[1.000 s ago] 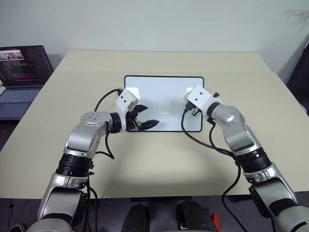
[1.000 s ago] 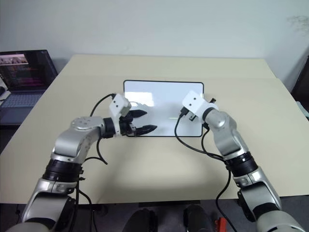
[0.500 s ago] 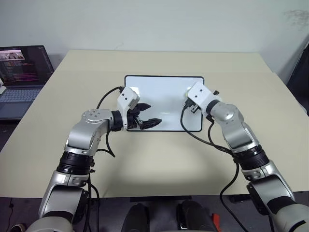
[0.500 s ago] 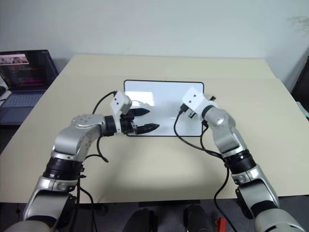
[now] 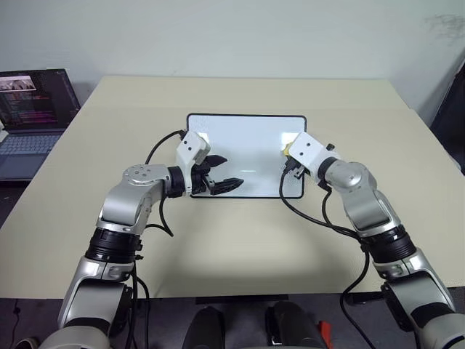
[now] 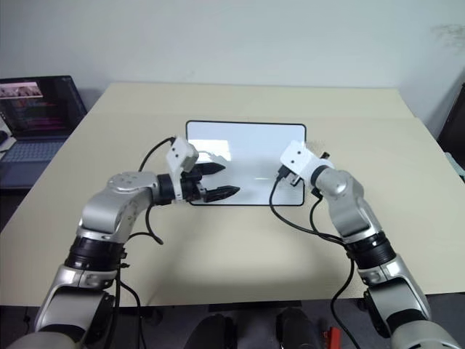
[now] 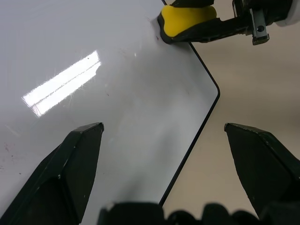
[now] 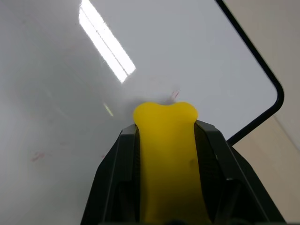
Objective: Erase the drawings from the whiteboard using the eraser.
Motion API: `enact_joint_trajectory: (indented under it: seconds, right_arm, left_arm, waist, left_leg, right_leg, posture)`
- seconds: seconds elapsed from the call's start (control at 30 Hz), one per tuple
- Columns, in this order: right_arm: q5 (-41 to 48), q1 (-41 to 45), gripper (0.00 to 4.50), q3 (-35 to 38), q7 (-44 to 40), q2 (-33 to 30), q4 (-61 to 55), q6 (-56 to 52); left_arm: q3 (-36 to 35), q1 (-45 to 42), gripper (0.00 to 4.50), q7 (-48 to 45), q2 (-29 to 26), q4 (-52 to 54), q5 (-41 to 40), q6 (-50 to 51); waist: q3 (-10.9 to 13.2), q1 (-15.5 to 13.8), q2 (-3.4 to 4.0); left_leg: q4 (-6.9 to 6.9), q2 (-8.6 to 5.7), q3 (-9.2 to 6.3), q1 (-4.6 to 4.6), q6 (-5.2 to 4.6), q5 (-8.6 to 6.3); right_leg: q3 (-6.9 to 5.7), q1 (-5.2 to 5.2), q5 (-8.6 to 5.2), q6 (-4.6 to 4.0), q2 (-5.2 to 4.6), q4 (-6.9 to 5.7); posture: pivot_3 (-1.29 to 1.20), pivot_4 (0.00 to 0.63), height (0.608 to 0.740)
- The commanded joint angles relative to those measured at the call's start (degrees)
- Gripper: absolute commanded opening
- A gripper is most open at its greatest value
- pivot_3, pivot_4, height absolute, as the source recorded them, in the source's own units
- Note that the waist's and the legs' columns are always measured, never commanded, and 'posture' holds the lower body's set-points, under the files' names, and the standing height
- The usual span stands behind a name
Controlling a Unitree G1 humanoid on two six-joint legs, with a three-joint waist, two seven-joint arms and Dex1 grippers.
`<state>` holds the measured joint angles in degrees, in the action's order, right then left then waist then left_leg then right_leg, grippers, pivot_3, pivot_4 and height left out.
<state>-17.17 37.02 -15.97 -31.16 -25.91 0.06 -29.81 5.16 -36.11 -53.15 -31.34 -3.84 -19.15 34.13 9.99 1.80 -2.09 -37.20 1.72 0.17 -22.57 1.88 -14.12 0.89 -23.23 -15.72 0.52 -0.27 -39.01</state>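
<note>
The eraser [image 8: 165, 154], clamped in the right tool [image 5: 290, 154], has been swept rightward on the whiteboard [image 5: 247, 131]; faint red traces [image 8: 174, 95] remain; left tool [image 5: 220, 173] is held open, empty.

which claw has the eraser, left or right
The right claw: its fingers are clamped on the yellow eraser against the whiteboard. The left claw is open and holds nothing.

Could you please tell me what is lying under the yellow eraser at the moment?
The whiteboard lies under the eraser, which the right gripper holds near its corner. A faint red trace shows beside the tip; anything beneath it is covered.
</note>
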Motion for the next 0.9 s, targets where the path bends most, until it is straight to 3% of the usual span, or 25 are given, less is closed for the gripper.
enact_joint_trajectory:
  seconds: [0.03, 0.63, 0.9]
  right_arm:
    - [-0.5, -2.6, 1.25, -2.0, -3.3, -1.6, -0.5, -3.2]
    - [-1.4, 7.8, 1.25, -0.5, 7.2, 5.4, 8.0, 4.7]
    - [0.0, 1.2, 1.25, -4.7, -3.7, 2.5, 2.7, -0.6]
  left_arm:
    - [-1.2, -0.4, 4.5, -0.1, -0.3, 2.4, -0.7, -0.6]
    - [-1.5, 0.4, 4.5, 0.5, -0.1, 3.5, -0.9, -0.1]
    - [-1.7, 0.5, 4.5, 0.4, -0.5, 2.8, -0.6, -0.4]
  waist:
    - [0.0, 0.0, -0.01]
    - [0.0, 0.5, -0.02]
    - [0.0, 0.2, -0.03]
  left_leg:
    - [0.0, 0.0, 0.01, 0.0, 0.0, 0.0]
    - [0.08, 0.05, 0.08, -0.01, 0.01, 0.04]
    - [0.12, 0.06, 0.03, -0.03, 0.0, 0.04]
  right_leg:
    - [0.01, 0.0, -0.01, 0.03, 0.0, -0.01]
    - [0.09, -0.1, 0.15, -0.26, 0.1, 0.01]
    - [0.03, -0.08, 0.14, -0.24, 0.06, 0.03]
  posture:
    - [0.0, 0.15, 0.74]
    - [0.0, 0.15, 0.74]
    - [0.0, 0.15, 0.74]
